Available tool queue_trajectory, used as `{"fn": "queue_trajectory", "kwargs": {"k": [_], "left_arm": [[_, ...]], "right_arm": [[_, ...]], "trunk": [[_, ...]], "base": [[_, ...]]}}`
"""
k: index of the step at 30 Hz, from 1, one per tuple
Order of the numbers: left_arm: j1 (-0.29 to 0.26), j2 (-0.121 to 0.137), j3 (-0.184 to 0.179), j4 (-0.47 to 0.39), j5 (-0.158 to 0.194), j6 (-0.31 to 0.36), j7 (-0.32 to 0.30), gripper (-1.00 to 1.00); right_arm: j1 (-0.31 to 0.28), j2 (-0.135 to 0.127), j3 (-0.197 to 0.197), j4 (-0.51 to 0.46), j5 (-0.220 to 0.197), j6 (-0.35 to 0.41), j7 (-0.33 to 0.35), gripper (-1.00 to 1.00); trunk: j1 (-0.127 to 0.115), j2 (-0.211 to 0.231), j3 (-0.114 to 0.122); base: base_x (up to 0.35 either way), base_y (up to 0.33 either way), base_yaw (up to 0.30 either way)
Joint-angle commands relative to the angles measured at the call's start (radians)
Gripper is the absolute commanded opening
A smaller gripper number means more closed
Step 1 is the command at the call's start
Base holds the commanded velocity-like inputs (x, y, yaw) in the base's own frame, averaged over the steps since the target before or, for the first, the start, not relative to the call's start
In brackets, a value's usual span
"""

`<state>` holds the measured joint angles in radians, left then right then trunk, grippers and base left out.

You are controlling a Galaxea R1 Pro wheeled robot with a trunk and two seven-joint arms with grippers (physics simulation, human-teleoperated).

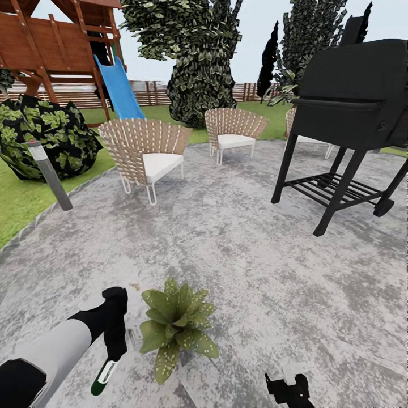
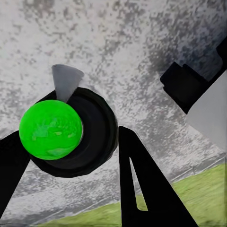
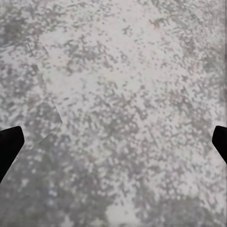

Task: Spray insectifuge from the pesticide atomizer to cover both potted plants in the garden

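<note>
In the head view, one potted plant (image 1: 178, 326), a low rosette of white-speckled green leaves, sits on the paved patio (image 1: 238, 249) of the garden; the leaves hide its pot. Just left of it, my left gripper (image 1: 116, 343) is shut on the pesticide atomizer (image 1: 103, 377), whose whitish part and dark green end stick out below the fingers. The left wrist view shows the atomizer (image 2: 52, 130) end-on between the black fingers (image 2: 142, 189), with a grey cone-shaped nozzle beside it. My right gripper (image 1: 289, 391) is low at the right; in the right wrist view it (image 3: 113, 144) is open over bare paving.
Three woven chairs (image 1: 147, 153) (image 1: 233, 131) stand at the patio's far side. A black grill (image 1: 345, 113) stands at the right. A grey post (image 1: 50, 174), a leafy bush (image 1: 45, 133), the lawn (image 1: 22, 207) and a playset with a blue slide (image 1: 120, 88) are at the left.
</note>
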<state>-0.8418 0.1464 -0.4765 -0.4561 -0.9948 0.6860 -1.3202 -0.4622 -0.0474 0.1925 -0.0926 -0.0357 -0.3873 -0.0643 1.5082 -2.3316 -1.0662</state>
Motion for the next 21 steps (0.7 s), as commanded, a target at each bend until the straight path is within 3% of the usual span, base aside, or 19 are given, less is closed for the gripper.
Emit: {"fn": "queue_trajectory", "kwargs": {"k": [1, 6, 13, 21], "left_arm": [[0.000, 0.002, -0.003, 0.007, -0.002, 0.010, 0.006, -1.00], [0.001, 0.001, -0.004, 0.065, 0.008, 0.009, 0.071, -1.00], [0.002, -0.004, -0.004, 0.079, 0.013, 0.009, 0.078, -1.00], [0.041, 0.000, -0.002, 0.082, 0.012, 0.003, 0.095, -1.00]], "right_arm": [[0.000, 0.000, 0.008, 0.001, -0.004, -0.002, -0.005, 1.00], [0.000, 0.000, 0.008, 0.001, -0.003, -0.002, -0.005, 1.00], [0.000, 0.000, 0.008, 0.001, -0.003, -0.002, -0.005, 1.00], [-0.001, 0.000, 0.008, 0.001, -0.003, -0.002, -0.005, 1.00]], "trunk": [[0.000, 0.000, -0.001], [0.000, 0.000, -0.001], [0.000, 0.000, -0.001], [0.000, 0.000, -0.001]], "base": [[0.000, 0.000, -0.038], [-0.146, 0.050, -0.008], [-0.011, 0.214, 0.000], [0.016, 0.024, -0.030]]}}
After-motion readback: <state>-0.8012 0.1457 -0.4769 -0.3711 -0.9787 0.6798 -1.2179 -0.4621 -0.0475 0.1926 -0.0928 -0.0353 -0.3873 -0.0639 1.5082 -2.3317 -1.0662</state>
